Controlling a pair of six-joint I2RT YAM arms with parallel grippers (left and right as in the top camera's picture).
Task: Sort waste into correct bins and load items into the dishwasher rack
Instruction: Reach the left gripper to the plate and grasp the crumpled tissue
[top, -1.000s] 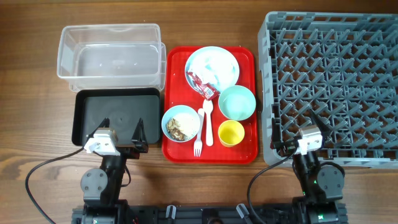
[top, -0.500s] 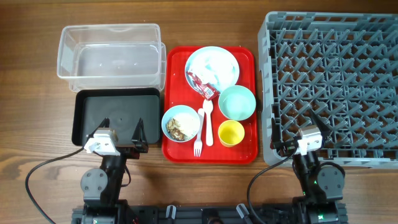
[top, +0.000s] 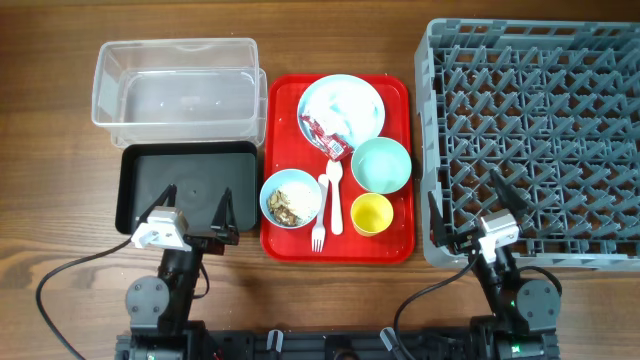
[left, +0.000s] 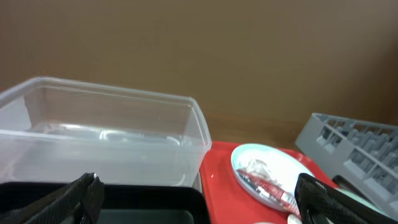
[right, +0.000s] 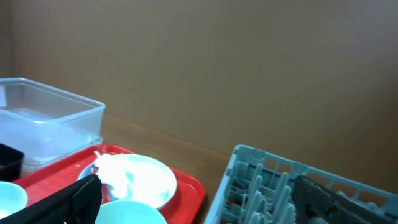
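Both claws gape fully open and empty at the worktop's near edge: the left claw (top: 197, 203) over the black tray (top: 140, 180), the right claw (top: 466, 207) at the dishwasher rack (top: 540, 120). The red-and-white wrapper (top: 326, 136) lies on the pale blue plate (top: 362, 92), at two o'clock from the left claw and ten o'clock from the right. Its long axis runs roughly ten-to-four. The left arm looks marginally nearer and sits beside the bins.
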